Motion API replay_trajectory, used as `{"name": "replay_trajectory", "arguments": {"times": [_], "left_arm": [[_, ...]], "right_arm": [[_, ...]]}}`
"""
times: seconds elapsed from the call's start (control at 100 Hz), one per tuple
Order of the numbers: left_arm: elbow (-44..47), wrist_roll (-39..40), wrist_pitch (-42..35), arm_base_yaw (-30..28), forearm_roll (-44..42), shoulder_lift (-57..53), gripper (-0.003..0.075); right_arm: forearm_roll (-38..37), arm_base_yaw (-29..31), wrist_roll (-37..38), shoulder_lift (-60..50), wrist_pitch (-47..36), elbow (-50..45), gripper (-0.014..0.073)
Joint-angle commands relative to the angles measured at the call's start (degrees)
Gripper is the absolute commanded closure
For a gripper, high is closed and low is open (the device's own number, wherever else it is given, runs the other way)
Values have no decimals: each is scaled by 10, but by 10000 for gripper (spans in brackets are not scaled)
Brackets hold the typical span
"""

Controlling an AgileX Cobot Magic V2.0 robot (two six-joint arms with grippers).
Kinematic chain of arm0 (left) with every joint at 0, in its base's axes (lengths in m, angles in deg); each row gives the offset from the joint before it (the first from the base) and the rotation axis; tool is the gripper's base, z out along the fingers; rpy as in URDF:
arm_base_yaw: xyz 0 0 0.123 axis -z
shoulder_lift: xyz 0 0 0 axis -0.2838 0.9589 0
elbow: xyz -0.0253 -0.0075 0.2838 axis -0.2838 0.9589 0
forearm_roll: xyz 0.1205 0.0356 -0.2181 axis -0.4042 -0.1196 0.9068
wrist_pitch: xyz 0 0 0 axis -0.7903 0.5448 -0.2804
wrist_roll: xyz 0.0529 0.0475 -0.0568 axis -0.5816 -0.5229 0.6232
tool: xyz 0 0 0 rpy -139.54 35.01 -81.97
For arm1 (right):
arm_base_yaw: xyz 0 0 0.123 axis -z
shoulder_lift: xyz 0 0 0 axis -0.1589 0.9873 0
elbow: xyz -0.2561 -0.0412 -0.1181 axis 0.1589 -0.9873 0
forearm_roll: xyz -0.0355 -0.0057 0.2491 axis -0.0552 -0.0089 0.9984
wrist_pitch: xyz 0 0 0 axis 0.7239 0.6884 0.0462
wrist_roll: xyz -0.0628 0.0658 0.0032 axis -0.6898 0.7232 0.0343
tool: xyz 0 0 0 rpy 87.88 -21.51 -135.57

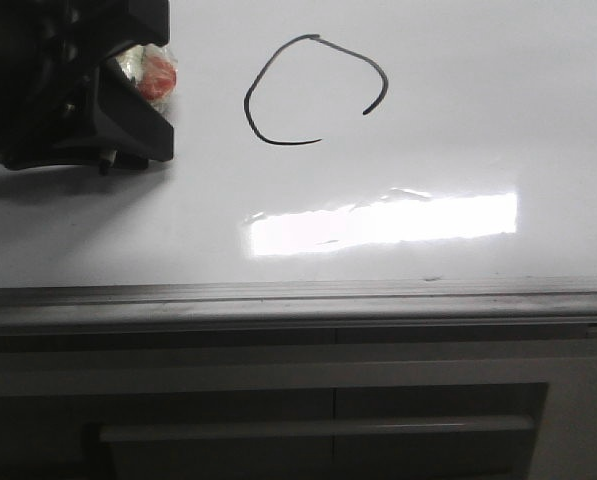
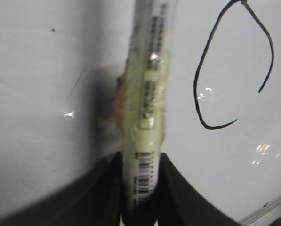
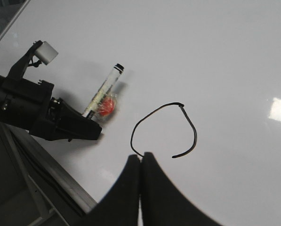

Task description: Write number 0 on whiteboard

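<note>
The whiteboard [image 1: 458, 120] fills the front view. The number 0 [image 1: 246, 103] is a thin black loop with a gap at its lower right. It also shows in the left wrist view [image 2: 195, 89] and the right wrist view [image 3: 195, 134]. My left gripper [image 1: 143, 115] is at the board's upper left, to the left of the loop. It is shut on a white marker [image 2: 147, 94] wrapped in yellowish tape, with a red blob beside it [image 3: 109, 106]. The marker's black tip [image 3: 119, 67] points away from the loop. My right gripper [image 3: 141, 157] is shut and empty, held back from the loop, out of the front view.
A grey metal rail [image 1: 298, 300] runs along the board's bottom edge. Dark grey panelling with a long handle [image 1: 318, 428] lies below it. A bright glare patch [image 1: 378, 225] sits under the loop. The left arm's black body [image 3: 22, 101] reaches in from the top-left corner of the front view.
</note>
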Motion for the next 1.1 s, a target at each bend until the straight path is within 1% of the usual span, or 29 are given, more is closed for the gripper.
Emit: {"name": "replay_trajectory", "arguments": {"times": [0.0, 0.03, 0.07, 0.25, 0.29, 0.34, 0.46, 0.51, 0.54, 0.73, 0.88, 1.09], "left_arm": [[-13, 4, -45, -2, 4, 0, 450], [-13, 4, -46, -2, 4, 0, 420], [-13, 4, -47, -2, 4, 0, 405], [-13, 4, -47, -2, 4, 0, 400], [-13, 4, -47, -2, 3, 0, 383], [-13, 4, -47, -2, 3, 0, 331], [-13, 4, -47, -2, 3, 0, 151], [-13, 4, -47, -2, 3, 0, 115], [-13, 4, -47, -2, 3, 0, 109], [-13, 4, -46, -2, 3, -9, 110], [-13, 4, -45, -2, 0, -45, 126], [-13, 0, -40, -2, -2, -128, 262]], "right_arm": [[21, 3, 2, -2, -17, 14, 662], [21, 3, 2, -2, -17, 14, 662], [21, 3, 2, -2, -17, 14, 662], [21, 3, 2, -2, -13, 14, 662], [21, 3, 2, -2, -13, 14, 662], [21, 3, 2, -2, -13, 14, 662], [21, 3, 2, -2, -13, 14, 662], [21, 3, 2, -2, -13, 14, 662], [21, 3, 2, -2, -13, 14, 662], [21, 3, 2, -2, -13, 14, 662], [21, 3, 2, -2, -21, 14, 662], [21, 3, 2, -2, -31, 14, 662]]}}
